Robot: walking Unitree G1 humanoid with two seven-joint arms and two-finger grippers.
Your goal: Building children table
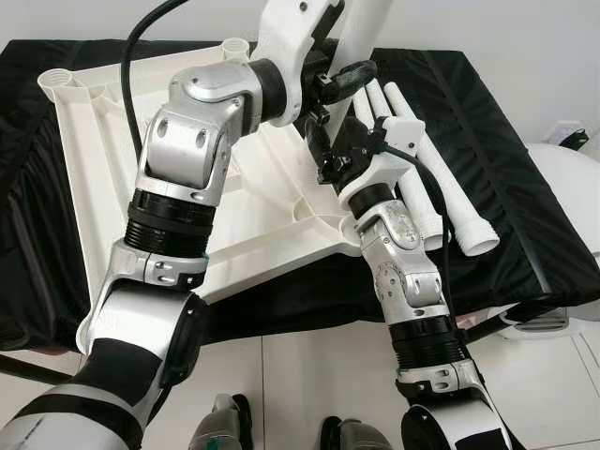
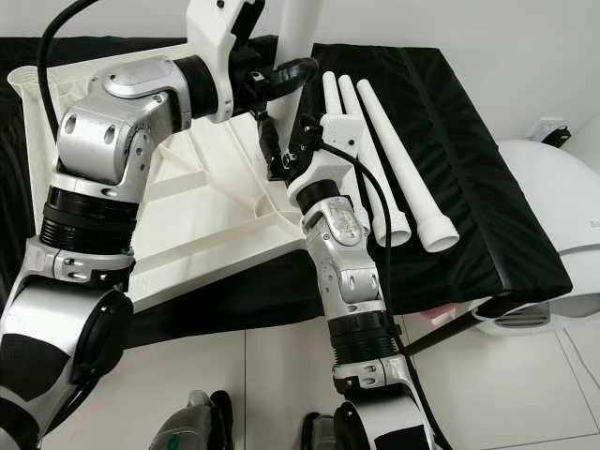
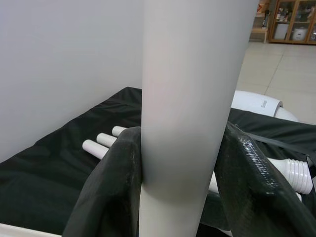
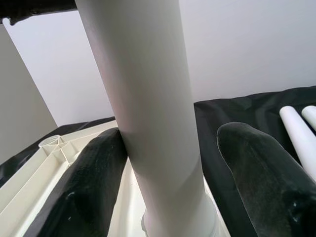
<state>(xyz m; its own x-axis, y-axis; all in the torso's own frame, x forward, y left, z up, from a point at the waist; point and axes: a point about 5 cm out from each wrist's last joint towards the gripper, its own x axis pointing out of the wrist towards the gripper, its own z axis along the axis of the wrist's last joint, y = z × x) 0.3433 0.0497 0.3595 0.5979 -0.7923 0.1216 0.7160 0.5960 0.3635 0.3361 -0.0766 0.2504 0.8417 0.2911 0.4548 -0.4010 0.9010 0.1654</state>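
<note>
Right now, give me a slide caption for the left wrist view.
Left gripper closed around an upright white table leg, with spare legs lying on black cloth behind.

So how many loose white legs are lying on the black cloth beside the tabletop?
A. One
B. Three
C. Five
B: three white legs lie side by side on the black cloth, to the right of the upturned tabletop.

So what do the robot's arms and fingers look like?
Both arms are shiny silver metal with black ribbed rings at the joints. The left arm is chunky; the right arm has a black cable alongside. Each end effector has two long black fingers.
</note>
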